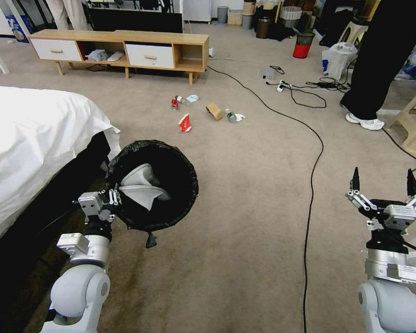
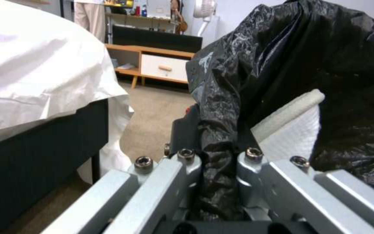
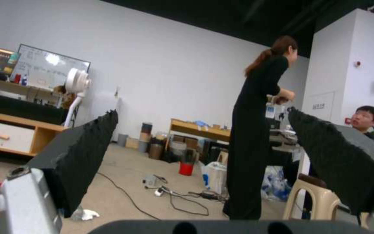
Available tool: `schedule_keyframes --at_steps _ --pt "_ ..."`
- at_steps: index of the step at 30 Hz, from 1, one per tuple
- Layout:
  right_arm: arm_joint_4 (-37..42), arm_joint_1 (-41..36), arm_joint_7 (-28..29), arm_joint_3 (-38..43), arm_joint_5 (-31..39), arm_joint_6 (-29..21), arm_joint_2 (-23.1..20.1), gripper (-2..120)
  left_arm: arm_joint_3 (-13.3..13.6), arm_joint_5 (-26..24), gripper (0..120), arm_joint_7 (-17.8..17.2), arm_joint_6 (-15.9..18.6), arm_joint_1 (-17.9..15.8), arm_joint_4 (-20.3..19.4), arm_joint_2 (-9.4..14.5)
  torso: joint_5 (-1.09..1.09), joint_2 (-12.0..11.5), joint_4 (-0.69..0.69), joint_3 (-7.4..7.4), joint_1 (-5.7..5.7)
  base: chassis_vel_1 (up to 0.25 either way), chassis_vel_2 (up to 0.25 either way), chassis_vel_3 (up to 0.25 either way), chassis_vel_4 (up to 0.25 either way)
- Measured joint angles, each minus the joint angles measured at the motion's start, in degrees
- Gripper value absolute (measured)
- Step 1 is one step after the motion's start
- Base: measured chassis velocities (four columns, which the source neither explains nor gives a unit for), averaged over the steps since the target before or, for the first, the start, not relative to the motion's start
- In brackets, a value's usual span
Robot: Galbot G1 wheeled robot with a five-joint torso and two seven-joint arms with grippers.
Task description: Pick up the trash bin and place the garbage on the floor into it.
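Bin's up off the floor (image 1: 245,240) already: the trash bin (image 1: 171,185) hangs at the left claw (image 1: 110,198), which is clamped on the rim w/ the black liner bunched between its fingers (image 2: 187,159), right beside the white bed (image 1: 27,134). Inside it I see crumpled white stuff, paper by the look. Looks light and thin-walled, and that crinkly bag is prob. slick, so a rim pinch could slip or let it tilt; I'd keep it level. Right claw (image 1: 383,185) is low on the robot's right, fingers spread wide, nothing in them. Garbage (image 1: 203,108) sits well ahead on the carpet, between the bin and the wooden cabinet (image 1: 120,48). Count, approx.: 1 red-and-white snack bag (image 1: 185,122), 1 crushed red can (image 1: 174,102), 2 clear bottles (image 1: 230,114), 1 pale blue mask (image 1: 192,98), 1 brown paper bag (image 1: 214,111), 1 white tissue (image 1: 240,117). So 7 bits, all small and light. Bags, mask and tissue are soft, pinch mid-body; bottles and can are round, may roll, take across the middle.
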Motion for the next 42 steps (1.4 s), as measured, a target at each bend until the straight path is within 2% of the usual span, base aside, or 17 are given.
schedule_keyframes --at_steps 42 --pt "-0.2 0.3 0.6 0.1 0.8 -0.6 0.3 100 0.0 -0.2 4 -0.1 0.0 -0.3 0.2 -0.4 0.0 0.0 0.0 0.0 0.0 -0.001 0.001 0.001 -0.001"
